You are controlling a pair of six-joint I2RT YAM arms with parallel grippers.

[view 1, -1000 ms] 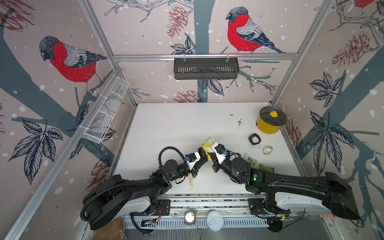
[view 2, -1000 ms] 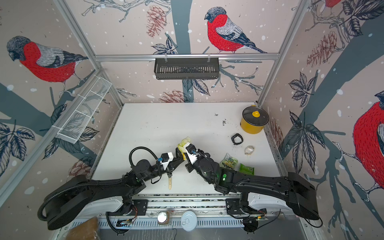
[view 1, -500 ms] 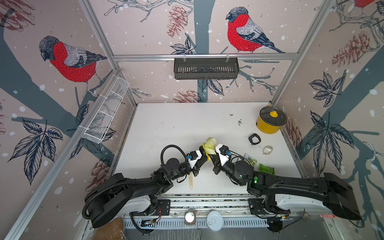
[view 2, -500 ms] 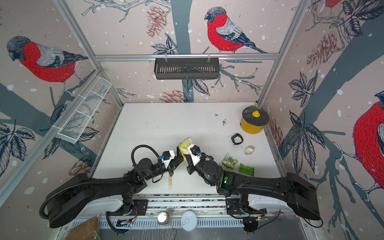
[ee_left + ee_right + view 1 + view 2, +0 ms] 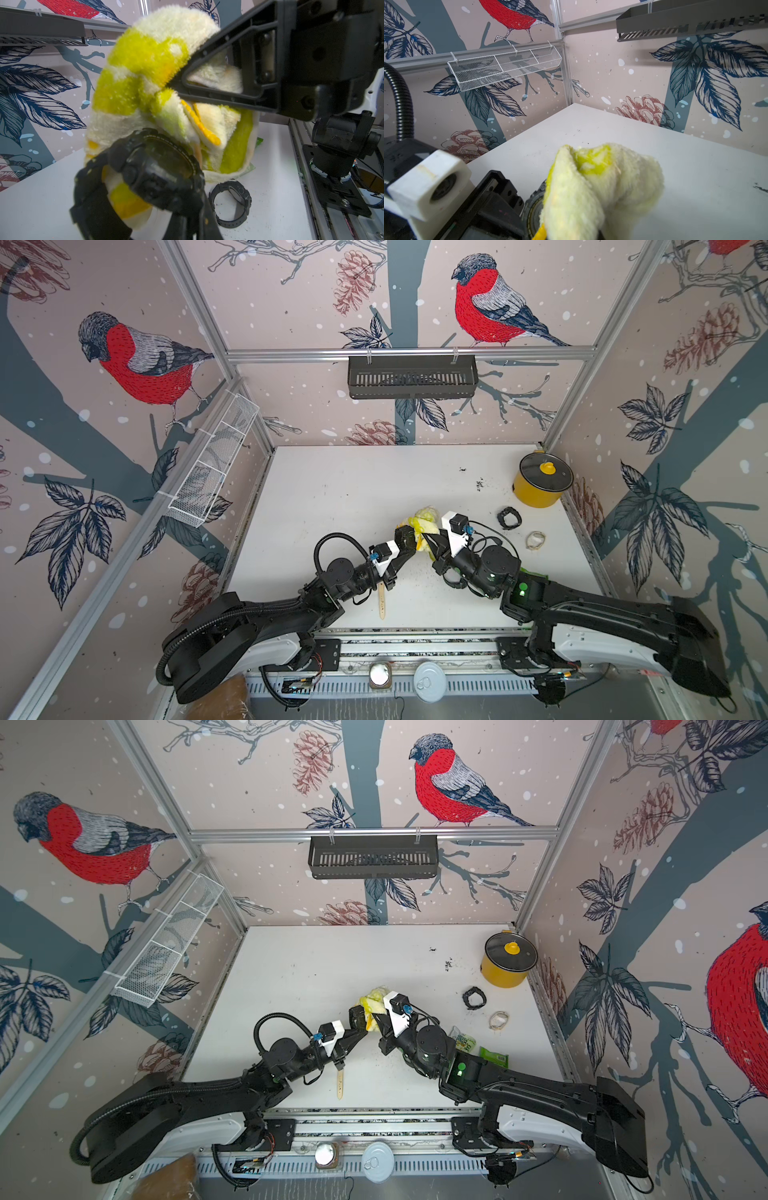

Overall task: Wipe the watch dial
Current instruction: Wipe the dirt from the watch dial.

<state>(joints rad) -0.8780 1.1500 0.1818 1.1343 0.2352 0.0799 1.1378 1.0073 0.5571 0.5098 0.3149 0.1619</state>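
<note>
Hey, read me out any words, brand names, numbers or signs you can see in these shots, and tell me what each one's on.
No text can be read anywhere in these views.
Held watch: dial markings blurred, unreadable.
Watch on the table: too small to read.
Green packet: print too small to read.
Cloth: no label in view.

Nothing legible anywhere from where I'm standing. The dial of the watch [image 5: 166, 164] is dark and blurred, with no digits and no brand showing. The green packet [image 5: 494, 1056] on the table [image 5: 311, 977] carries some print, but it's far too small to read. The second watch [image 5: 239, 194] shows no lettering either.
</note>
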